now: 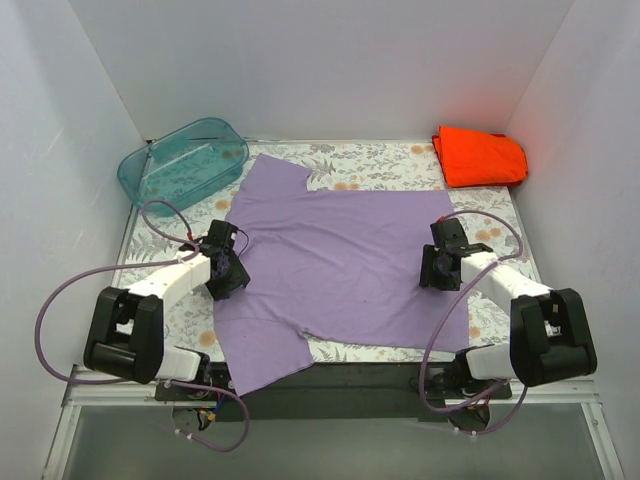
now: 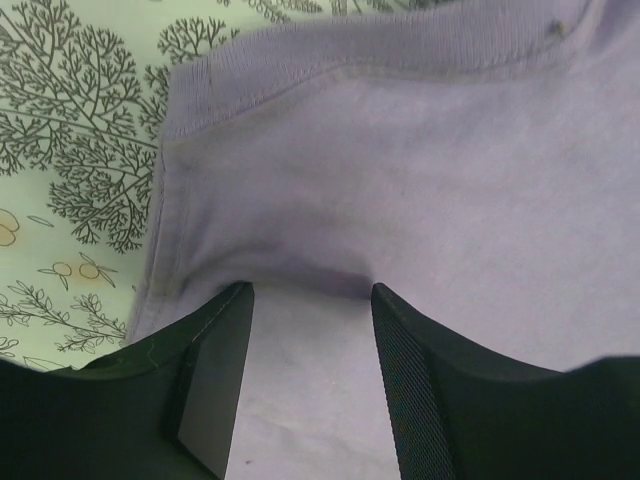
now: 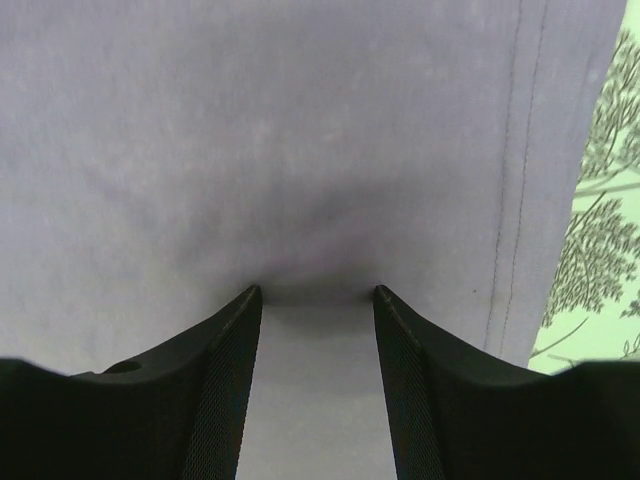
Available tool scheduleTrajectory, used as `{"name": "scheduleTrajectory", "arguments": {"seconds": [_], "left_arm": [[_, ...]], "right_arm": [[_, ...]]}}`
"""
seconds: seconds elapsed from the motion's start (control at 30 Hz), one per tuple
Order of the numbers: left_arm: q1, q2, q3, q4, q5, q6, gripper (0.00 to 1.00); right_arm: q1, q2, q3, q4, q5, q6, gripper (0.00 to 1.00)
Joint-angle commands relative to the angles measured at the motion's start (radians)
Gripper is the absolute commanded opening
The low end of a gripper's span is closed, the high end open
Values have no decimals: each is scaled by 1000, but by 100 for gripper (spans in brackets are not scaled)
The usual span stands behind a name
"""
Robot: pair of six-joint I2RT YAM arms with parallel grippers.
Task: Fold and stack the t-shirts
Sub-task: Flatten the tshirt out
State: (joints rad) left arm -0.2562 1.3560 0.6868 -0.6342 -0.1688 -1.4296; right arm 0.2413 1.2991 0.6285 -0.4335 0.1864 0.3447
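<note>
Pressed down, jaws spread and clasping nothing, on the lavender t-shirt (image 1: 340, 265) laid flat on the table (image 1: 380, 155), long axis left to right — left gripper (image 2: 310, 292) at the collar (image 2: 350, 60), right gripper (image 3: 318, 290) just inside the hem (image 3: 520, 200) — folded orange-red t-shirt (image 1: 480, 157) off at the far right corner.

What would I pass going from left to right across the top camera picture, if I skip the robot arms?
The teal tub → the purple t-shirt, spread flat → the orange t-shirt, folded in the far right corner.
</note>
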Motion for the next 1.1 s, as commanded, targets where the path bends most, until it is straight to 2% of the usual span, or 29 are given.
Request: {"name": "scheduleTrajectory", "arguments": {"seconds": [0.0,0.13,0.37,0.5,0.6,0.8,0.93,1.07], "left_arm": [[26,96,34,59,-41,4,49],[60,231,114,76,-55,27,49],[87,417,399,42,-64,80,49],[87,401,470,2,-66,84,52],[87,310,458,-45,-60,77,54],[89,94,264,-99,-84,31,55],[107,49,157,-93,-116,1,46],[130,52,135,-65,-130,8,40]], "right_arm": [[-28,100,68,67,36,8,56],[-59,225,163,94,35,-6,56],[-91,396,405,73,35,-45,56],[-89,388,474,20,25,-64,56],[-91,313,450,-17,-10,-73,56],[-89,88,261,-82,-105,-79,57],[-89,-64,180,-125,-130,-78,60],[-89,-153,134,-148,-131,-78,61]]}}
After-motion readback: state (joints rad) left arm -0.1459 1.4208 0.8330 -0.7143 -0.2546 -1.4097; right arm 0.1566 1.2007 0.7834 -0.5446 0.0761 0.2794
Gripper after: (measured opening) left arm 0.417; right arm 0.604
